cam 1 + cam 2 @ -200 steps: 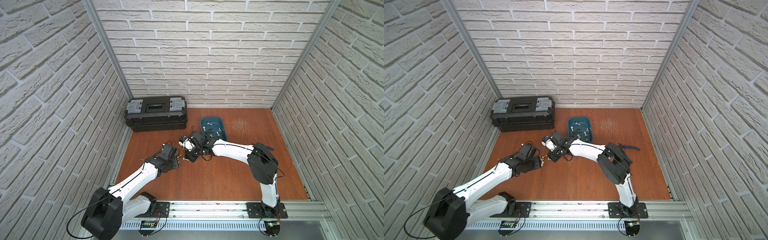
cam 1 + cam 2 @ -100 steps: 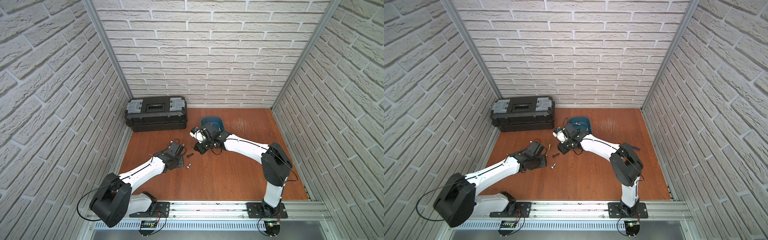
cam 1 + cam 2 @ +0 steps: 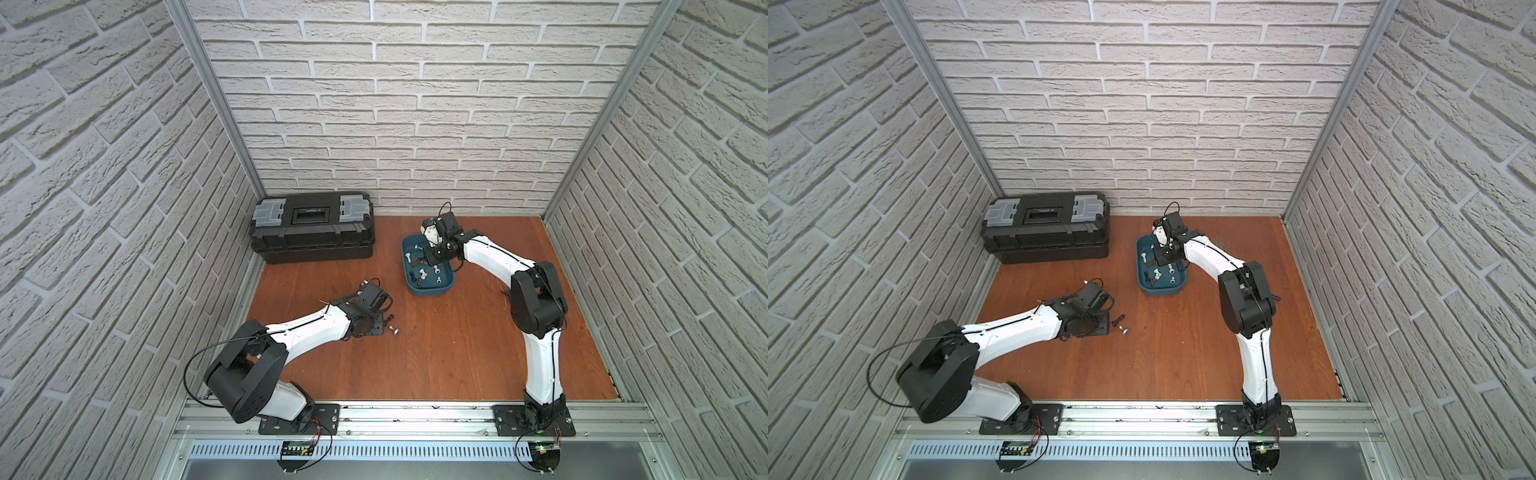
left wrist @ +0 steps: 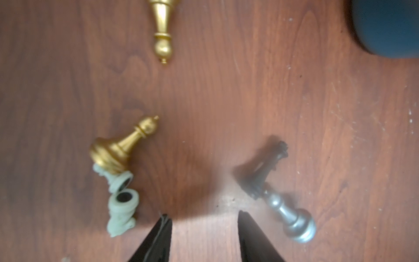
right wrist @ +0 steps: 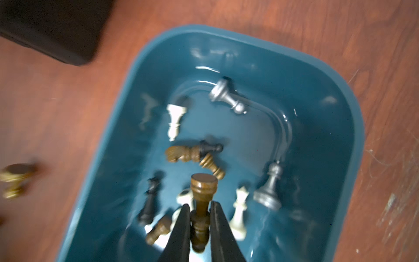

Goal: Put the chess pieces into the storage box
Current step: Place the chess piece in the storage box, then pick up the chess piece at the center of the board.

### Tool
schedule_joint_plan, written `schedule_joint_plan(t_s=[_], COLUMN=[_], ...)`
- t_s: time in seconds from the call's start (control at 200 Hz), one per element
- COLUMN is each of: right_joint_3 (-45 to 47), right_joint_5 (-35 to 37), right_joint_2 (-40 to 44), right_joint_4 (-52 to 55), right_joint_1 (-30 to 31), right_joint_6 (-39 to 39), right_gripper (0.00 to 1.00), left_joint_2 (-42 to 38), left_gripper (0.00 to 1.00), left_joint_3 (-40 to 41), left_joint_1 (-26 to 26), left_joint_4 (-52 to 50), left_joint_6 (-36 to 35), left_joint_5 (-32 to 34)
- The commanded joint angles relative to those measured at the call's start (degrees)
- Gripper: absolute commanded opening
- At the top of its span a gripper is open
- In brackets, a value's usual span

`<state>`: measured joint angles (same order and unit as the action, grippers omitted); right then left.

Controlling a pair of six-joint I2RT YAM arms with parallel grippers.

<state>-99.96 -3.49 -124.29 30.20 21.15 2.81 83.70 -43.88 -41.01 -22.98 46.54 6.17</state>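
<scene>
My right gripper is shut on a brown chess piece, holding it by the stem just above the inside of the teal storage box. Several white, black, brown and silver chess pieces lie in that box, which shows in both top views. My left gripper hangs open and empty low over the wooden floor. Around it lie a gold bishop, two white pieces, a black queen, a silver pawn and another gold piece.
A black toolbox with grey latches stands against the back wall, left of the storage box. Brick walls close three sides and a metal rail runs along the front. One blurred gold piece lies on the floor outside the box.
My right arm has carried the brown piece from the middle of the floor back to above the storage box. My left arm has shifted right, closer to the pieces on the floor.
</scene>
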Motion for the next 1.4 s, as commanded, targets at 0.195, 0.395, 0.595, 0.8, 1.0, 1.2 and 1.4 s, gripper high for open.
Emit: schedule_joint_plan(t_s=[0.195,0.395,0.595,0.8,1.0,1.2,1.4], right_joint_3=[-5.3,5.9,22.7,38.1,44.1,46.3,48.6], right_joint_5=[3.6,1.0,-5.5,-11.3,-10.5,-10.6,-10.5], right_joint_2=[0.4,12.6,26.7,37.1,42.4,46.2,49.4], right_joint_4=[3.3,-1.1,-5.5,-10.9,-12.0,-13.9,-14.8], right_joint_1=[-0.9,-0.8,-0.3,1.6,2.1,2.0,2.1], right_joint_6=[-2.6,-1.3,2.1,4.6,4.0,4.1,4.2], right_gripper=[0.35,0.37,0.37,0.37,0.36,0.36,0.36], left_joint_2=[2.8,3.9,6.9,11.4,15.4,17.4,20.1], left_gripper=[0.52,0.52,0.52,0.51,0.49,0.49,0.45], left_joint_3=[-4.5,-7.0,-11.4,-16.2,-19.5,-19.0,-21.0], left_joint_1=[-1.8,-2.0,-2.7,-2.9,-2.9,-2.9,-3.1], left_joint_4=[0.2,-1.1,-3.3,-5.0,-7.8,-6.6,-6.4], left_joint_6=[-1.1,-1.8,-6.9,-15.5,-16.6,-16.1,-16.4], left_joint_5=[1.8,2.4,2.8,2.3,3.2,2.2,1.3])
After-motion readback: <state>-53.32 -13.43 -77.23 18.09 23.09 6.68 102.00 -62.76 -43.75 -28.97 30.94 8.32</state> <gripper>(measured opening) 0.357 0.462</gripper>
